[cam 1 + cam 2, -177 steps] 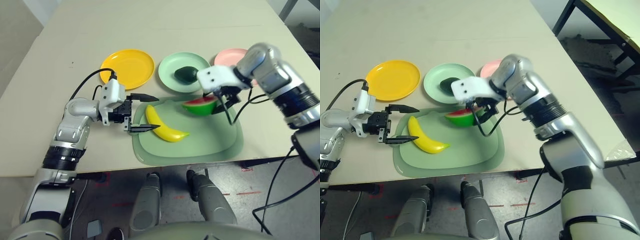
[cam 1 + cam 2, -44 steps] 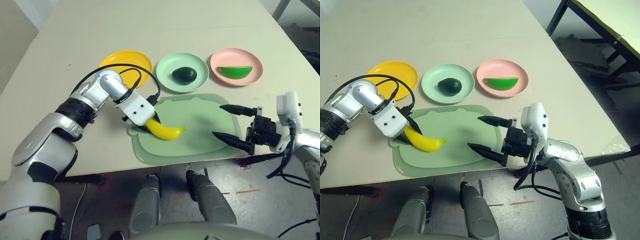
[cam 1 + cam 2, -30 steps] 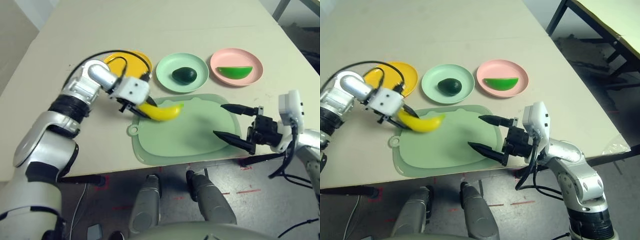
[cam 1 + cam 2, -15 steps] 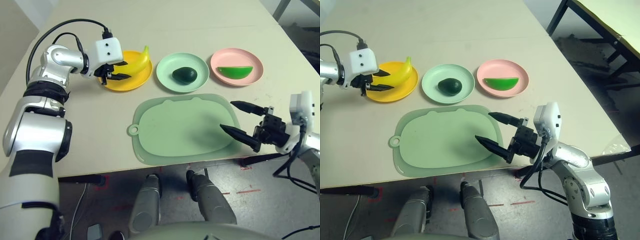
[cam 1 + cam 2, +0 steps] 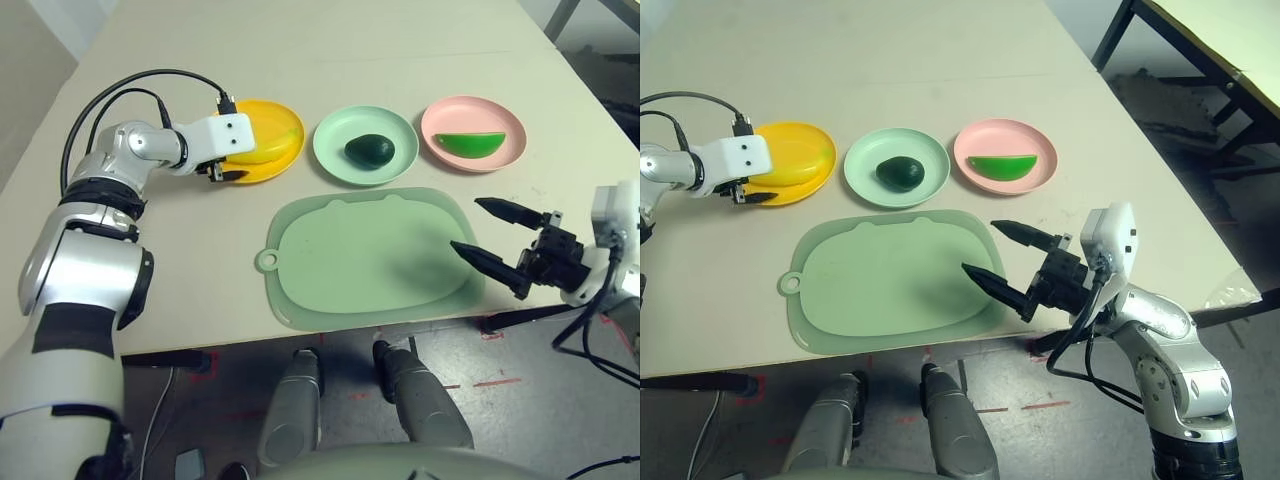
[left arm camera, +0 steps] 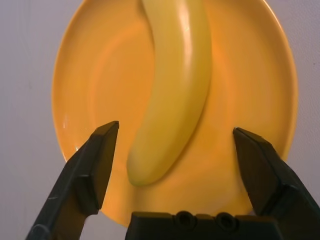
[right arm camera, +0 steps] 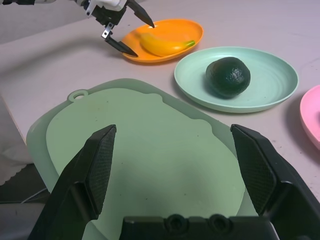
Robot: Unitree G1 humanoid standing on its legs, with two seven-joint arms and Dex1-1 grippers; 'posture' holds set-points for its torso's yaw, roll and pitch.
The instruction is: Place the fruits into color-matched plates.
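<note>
The yellow banana (image 6: pixel 175 75) lies on the yellow plate (image 6: pixel 85 75) at the table's far left. My left gripper (image 5: pixel 235 168) stands open at the plate's near-left rim, its fingers either side of the banana's end without touching it. In the mint green plate (image 5: pixel 335 160) at the middle sits the dark green avocado (image 5: pixel 370 150). The watermelon wedge (image 5: pixel 470 145) rests in the pink plate (image 5: pixel 500 115) on the right. My right gripper (image 5: pixel 467 225) hangs open and holds nothing over the right edge of the cutting mat.
A large pale green cutting mat (image 5: pixel 370 255) with a small hanging loop lies in front of the plates, close to the table's near edge. A black cable loops from my left wrist over the table's left part.
My left gripper has opened and let the banana down flat onto the yellow plate, sinking a little toward the plate's near rim. My right gripper has drifted slightly to the right.
</note>
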